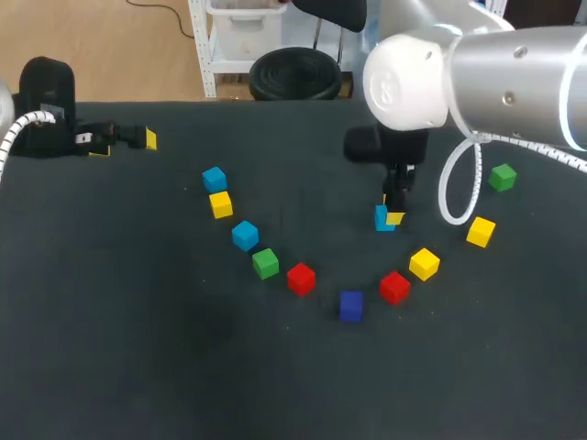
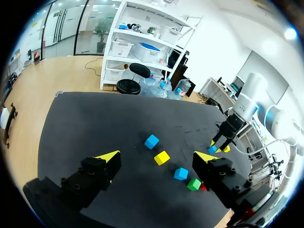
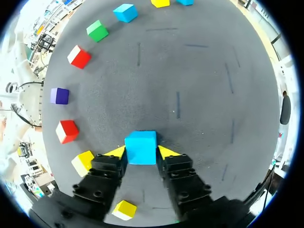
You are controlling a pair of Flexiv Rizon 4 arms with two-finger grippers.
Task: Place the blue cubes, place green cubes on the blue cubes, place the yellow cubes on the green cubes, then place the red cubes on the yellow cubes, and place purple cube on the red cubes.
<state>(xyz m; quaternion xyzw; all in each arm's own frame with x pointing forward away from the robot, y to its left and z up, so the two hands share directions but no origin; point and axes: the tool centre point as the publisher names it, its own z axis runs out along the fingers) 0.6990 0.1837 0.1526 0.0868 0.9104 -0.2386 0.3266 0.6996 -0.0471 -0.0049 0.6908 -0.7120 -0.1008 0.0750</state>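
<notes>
Blue cube (image 3: 140,145) in right gripper (image 3: 141,152), matte tabletop (image 3: 199,71)

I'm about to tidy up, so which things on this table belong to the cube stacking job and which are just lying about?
Job: blue cube held by the right gripper, two more blue cubes, green cubes, yellow cubes, red cubes, purple cube.
Not the job: just the table itself; the left gripper sits open at its far left corner.

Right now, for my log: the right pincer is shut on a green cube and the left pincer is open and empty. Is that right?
No. The right pincer is shut on a blue cube, not a green one; the right wrist view shows it. The left pincer is open and empty.
</notes>
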